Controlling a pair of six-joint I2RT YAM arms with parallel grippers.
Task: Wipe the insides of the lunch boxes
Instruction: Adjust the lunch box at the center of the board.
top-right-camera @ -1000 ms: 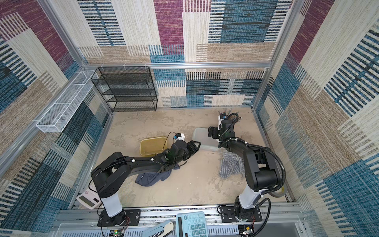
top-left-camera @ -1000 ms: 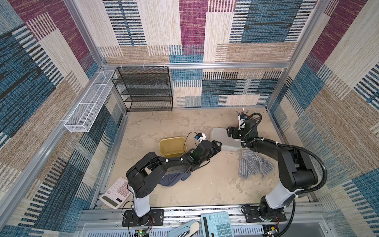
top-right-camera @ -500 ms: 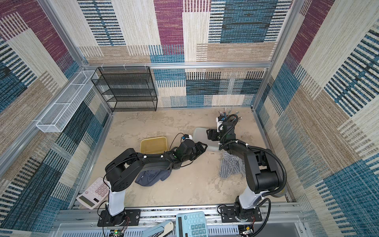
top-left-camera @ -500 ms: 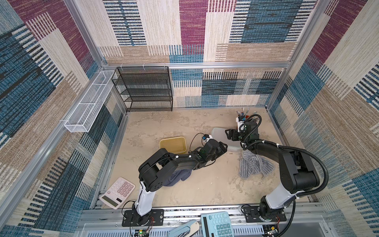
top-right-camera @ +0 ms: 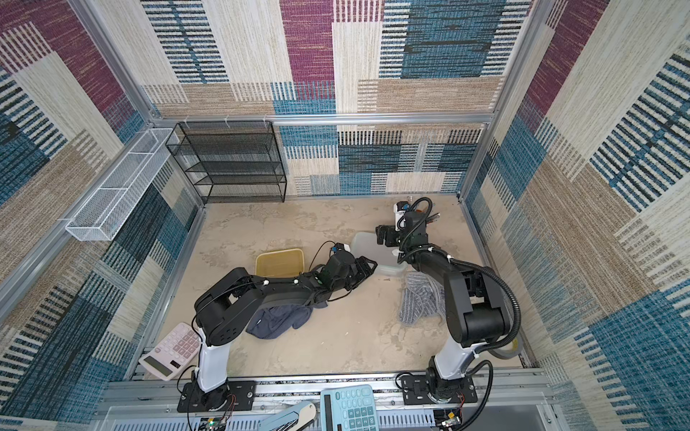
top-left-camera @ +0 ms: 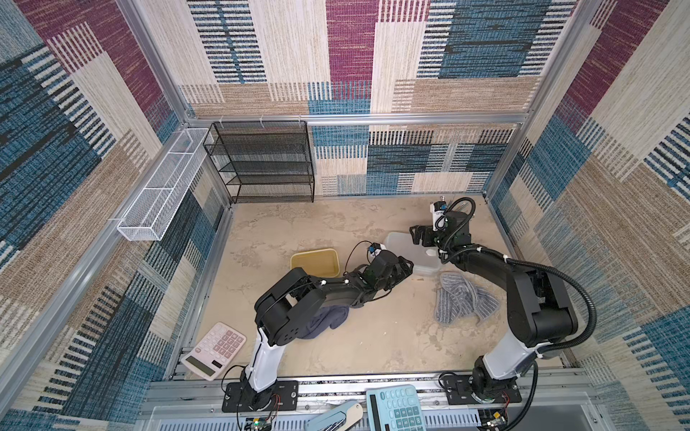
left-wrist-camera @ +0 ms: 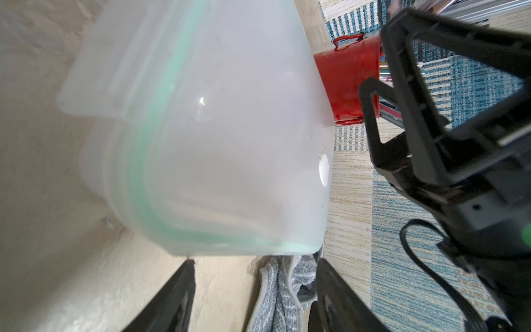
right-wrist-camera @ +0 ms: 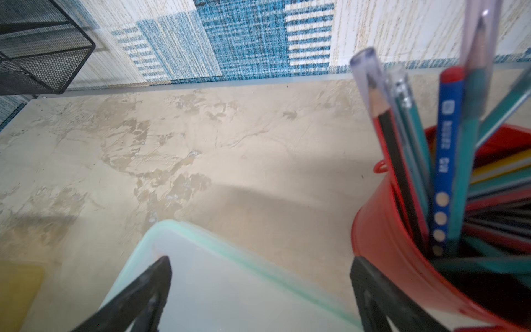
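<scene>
The amber lunch box (top-left-camera: 314, 262) (top-right-camera: 280, 263) lies open on the table, left of the frosted clear lunch box (top-left-camera: 410, 250) (top-right-camera: 373, 250). A green seal line runs round the clear box (left-wrist-camera: 215, 129). My left gripper (top-left-camera: 405, 266) (left-wrist-camera: 255, 263) is open at that box's near left corner, with nothing between its fingers. My right gripper (top-left-camera: 418, 237) (right-wrist-camera: 260, 260) hangs open over the box's far edge, its jaws wide above the frosted top (right-wrist-camera: 230, 293). In the right wrist view a corner of the amber box (right-wrist-camera: 17, 287) shows.
A red pencil cup (right-wrist-camera: 402, 258) (left-wrist-camera: 347, 83) stands right behind the clear box, close to the right gripper. A grey striped cloth (top-left-camera: 463, 298) lies by the box's near side, a dark blue cloth (top-left-camera: 325, 322) under the left arm. A black mesh rack (top-left-camera: 265, 164) stands at the back left.
My left arm has moved only a little, its gripper still by the clear box's corner. The right gripper has stayed over the clear box's far edge.
</scene>
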